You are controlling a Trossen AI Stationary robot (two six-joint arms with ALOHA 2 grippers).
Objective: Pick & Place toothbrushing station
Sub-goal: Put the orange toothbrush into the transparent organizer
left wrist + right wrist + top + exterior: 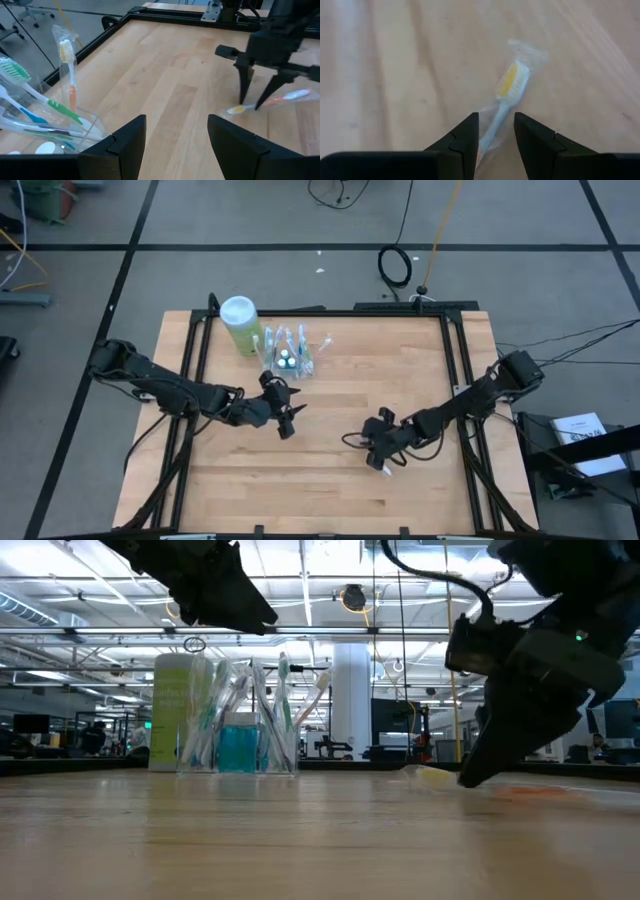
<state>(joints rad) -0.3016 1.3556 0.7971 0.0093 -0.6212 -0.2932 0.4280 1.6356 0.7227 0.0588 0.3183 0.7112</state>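
The right pincer (pixel 384 463) is down at the desk (pixel 330 490) with its fingers narrowly parted and set astride a wrapped toothbrush (pixel 507 95) that lies flat on the wood. In the right wrist view the white handle runs back between the two fingers while the yellow-bristled head in its clear wrapper lies just ahead of the tips. The fingers do not look closed on it yet, so the step in hand reads as the grasp itself.

To do it well, the tips should sit low enough to catch the thin handle and not only the slippery wrapper, and close squarely across it. The handle lies a little aslant between the fingers, so a slight wrist turn would help. A straight lift after closing would show whether the brush is truly caught.

The left pincer (pixel 287 412) hangs above the desk with its fingers wide, holding nothing. Just beyond it stands the clear cup (pixel 289 359), already stocked with toothbrushes and blue tubes, with the light-green bottle (pixel 241 326) beside that. The cup is well apart from the right pincer, across the desk, so the carried brush must clear the waiting left arm
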